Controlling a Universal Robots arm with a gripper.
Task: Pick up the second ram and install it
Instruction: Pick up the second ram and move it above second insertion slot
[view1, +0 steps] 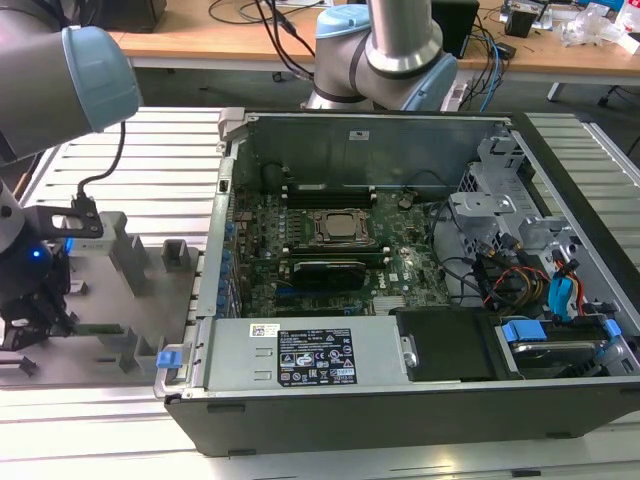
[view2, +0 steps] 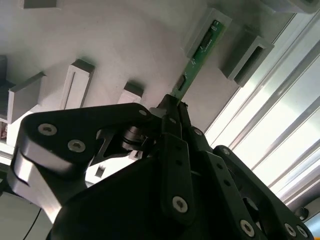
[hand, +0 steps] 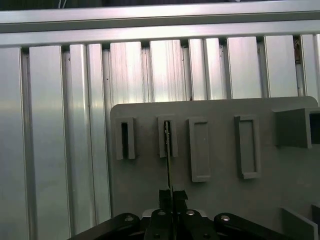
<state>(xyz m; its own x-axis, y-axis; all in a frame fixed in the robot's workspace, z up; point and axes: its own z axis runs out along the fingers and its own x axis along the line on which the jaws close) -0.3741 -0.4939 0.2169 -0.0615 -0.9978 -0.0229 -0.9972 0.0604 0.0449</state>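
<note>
1. The gripper (view2: 172, 107) has its jaws drawn narrow, pinching the ram (view2: 200, 50) at its near end.
2. The ram's far end sits in a slotted grey block (view2: 191, 46), apparently seated there.
3. That block stands on a grey plate (hand: 220, 110) among other blocks.
4. An open computer (view1: 400, 350) lies at the exterior view's right, well apart from the gripper.

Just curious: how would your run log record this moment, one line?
hand: shut on second ram | second ram: end in grey fixture block
</note>
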